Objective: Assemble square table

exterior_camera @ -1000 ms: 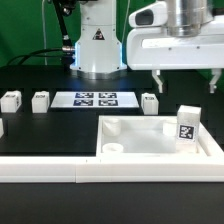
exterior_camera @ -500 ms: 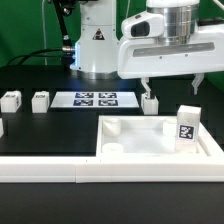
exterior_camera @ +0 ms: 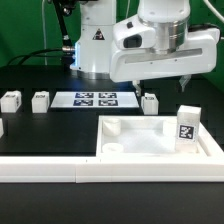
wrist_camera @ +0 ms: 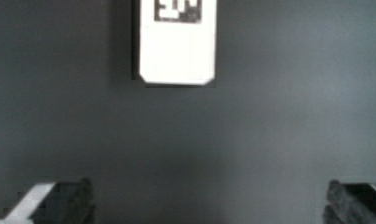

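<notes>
Shifted toward the exterior view's left, the gripper [exterior_camera: 163, 84] hangs near a leg [exterior_camera: 150, 101], jaws wide and empty, probably lining up to straddle it.

White glossy arm [exterior_camera: 160, 40]; base [exterior_camera: 97, 58] bears black triangle sticker [exterior_camera: 98, 36]; black cable [exterior_camera: 62, 22]; 2 dark fingers [wrist_camera: 57, 202].

The gripper [exterior_camera: 160, 82] is hovering with fingers [exterior_camera: 136, 83] standing wide apart, a small white leg [exterior_camera: 150, 102] sitting just below and between them, the square top [exterior_camera: 160, 150] lying lower and nearer the camera, an upright tagged leg [exterior_camera: 187, 125] standing inside its corner toward the exterior view's right.
</notes>
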`<state>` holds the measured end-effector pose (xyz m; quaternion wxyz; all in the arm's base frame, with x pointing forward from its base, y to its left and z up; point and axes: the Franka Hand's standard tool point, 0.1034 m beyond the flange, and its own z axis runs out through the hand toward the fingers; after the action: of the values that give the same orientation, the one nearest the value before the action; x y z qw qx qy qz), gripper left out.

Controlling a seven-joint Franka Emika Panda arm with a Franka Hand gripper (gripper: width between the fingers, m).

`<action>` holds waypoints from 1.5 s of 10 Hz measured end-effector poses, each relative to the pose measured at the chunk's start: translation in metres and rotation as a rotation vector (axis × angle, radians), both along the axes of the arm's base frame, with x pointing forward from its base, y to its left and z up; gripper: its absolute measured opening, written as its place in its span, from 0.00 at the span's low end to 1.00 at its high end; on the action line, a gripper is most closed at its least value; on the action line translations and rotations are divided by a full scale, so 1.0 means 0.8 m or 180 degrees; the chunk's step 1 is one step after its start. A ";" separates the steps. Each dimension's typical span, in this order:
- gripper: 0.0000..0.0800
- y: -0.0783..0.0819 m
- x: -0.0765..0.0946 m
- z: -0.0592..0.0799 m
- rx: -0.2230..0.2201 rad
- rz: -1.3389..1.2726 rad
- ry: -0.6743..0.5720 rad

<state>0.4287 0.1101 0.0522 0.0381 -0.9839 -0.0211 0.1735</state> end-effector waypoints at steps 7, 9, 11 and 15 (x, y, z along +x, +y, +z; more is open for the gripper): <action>0.81 -0.007 -0.065 -0.035 -0.0295 -0.0384 0.2088; 0.81 -0.006 -0.074 -0.038 -0.0352 -0.0392 0.2469; 0.81 -0.009 -0.067 -0.044 -0.0349 -0.0417 0.2432; 0.81 0.000 -0.054 -0.055 -0.0466 -0.0150 0.1919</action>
<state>0.3855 0.1101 0.0085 -0.0243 -0.8884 0.0266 0.4576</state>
